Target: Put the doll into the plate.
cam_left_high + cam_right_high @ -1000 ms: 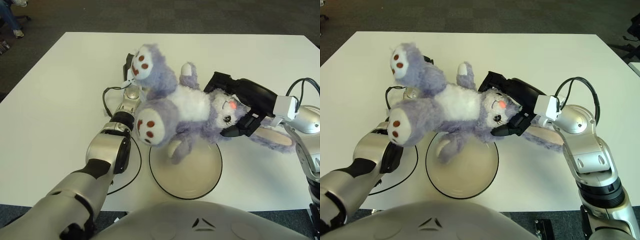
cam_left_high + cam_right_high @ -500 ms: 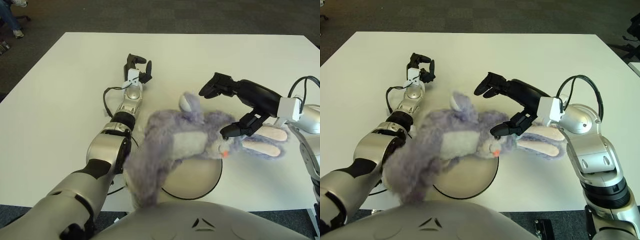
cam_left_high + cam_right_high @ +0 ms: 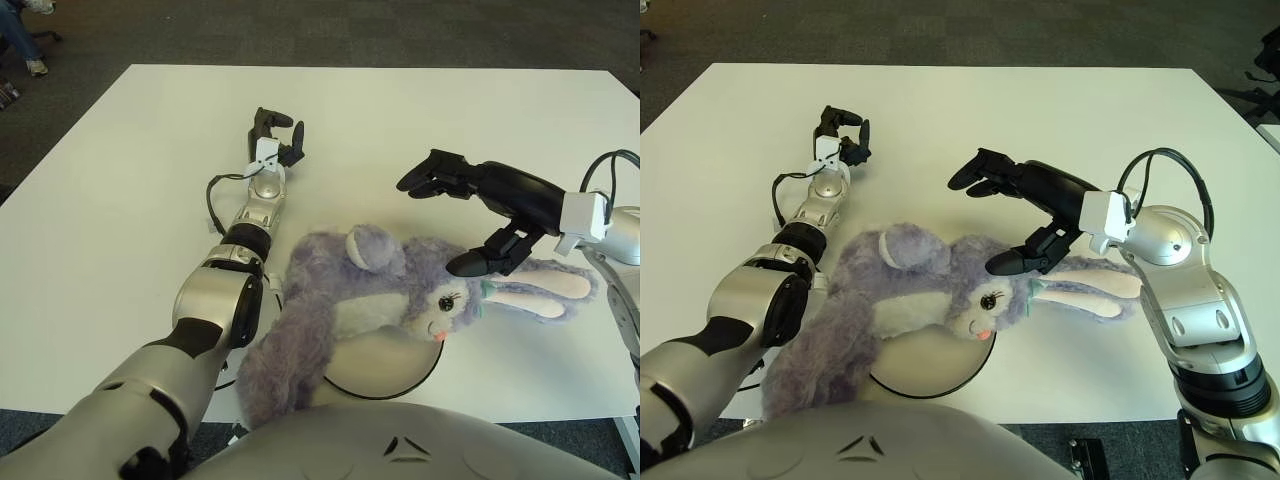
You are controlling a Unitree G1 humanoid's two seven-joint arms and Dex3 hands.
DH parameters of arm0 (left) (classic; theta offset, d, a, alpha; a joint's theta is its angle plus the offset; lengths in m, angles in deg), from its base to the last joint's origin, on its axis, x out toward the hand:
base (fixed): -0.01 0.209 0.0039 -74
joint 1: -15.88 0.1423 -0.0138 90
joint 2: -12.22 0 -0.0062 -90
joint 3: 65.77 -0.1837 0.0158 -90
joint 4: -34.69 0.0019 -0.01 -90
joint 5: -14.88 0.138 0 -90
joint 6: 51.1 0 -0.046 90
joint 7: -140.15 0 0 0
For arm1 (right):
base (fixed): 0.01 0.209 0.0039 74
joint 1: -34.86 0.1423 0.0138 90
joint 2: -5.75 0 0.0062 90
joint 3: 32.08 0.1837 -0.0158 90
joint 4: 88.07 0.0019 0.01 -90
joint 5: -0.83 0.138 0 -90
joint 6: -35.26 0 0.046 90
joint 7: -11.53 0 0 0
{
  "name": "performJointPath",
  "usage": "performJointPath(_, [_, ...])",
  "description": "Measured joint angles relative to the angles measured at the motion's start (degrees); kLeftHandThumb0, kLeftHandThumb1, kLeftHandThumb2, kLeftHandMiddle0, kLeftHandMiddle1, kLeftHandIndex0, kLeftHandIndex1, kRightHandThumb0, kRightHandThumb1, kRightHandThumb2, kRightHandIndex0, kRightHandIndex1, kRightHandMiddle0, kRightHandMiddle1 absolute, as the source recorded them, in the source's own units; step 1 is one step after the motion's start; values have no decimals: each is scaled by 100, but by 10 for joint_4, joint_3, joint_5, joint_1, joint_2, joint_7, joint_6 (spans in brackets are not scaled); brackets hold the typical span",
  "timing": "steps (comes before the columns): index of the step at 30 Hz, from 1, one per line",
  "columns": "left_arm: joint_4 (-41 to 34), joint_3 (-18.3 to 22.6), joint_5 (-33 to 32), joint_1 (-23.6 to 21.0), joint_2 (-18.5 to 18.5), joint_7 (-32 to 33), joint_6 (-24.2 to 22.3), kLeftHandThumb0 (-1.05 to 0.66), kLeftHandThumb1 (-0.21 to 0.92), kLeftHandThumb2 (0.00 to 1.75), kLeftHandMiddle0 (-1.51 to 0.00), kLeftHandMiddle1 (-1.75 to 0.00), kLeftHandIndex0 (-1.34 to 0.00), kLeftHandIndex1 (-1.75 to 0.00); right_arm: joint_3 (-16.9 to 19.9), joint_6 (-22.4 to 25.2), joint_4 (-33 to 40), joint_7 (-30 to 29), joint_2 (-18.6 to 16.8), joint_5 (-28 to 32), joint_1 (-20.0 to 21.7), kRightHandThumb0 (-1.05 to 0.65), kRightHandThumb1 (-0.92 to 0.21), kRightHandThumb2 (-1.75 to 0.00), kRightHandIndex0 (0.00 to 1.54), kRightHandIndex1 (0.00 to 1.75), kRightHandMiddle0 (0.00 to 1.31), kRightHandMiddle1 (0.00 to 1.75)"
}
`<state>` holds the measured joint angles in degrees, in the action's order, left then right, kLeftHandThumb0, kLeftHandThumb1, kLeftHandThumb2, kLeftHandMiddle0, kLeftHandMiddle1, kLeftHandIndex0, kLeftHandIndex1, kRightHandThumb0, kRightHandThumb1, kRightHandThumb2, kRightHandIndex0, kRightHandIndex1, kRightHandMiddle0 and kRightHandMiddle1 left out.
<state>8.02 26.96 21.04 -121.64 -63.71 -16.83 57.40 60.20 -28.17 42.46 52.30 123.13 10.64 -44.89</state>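
A purple plush doll [image 3: 370,300] sprawls across the plate [image 3: 400,365] at the counter's [image 3: 120,200] near edge (legs and ears spilling over the rim). The right hand [image 3: 470,215] hovers just above its head, fingers spread, grasping nothing. Placement looks done; withdrawing comes next. Farther back, the left hand [image 3: 275,135] sits curled, empty.

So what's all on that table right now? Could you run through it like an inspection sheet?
Surface: white table.
Job's things: purple doll lies sprawled over the plate, ears and legs spilling past its rim.
Clutter: nothing seen.
Hands: right hand open above the doll's head, holding nothing; left hand shows far back on the table, fingers curled, holding nothing.
Cables: black cable loops beside the left forearm.
Surroundings: dark carpet.
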Motion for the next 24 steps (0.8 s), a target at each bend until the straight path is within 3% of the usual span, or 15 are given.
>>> performJointPath(15, [0, -4, 0, 0, 0, -1, 0, -37, 74, 76, -96, -174, -30, -175, 6, -3, 4, 1, 4, 3, 0, -60, -33, -83, 26, 39, 0, 78])
performJointPath(24, [0, -1, -4, 0, 1, -2, 0, -38, 73, 78, -95, -174, -31, -175, 39, -9, -28, -7, 3, 4, 15, -61, -33, -84, 25, 32, 0, 83])
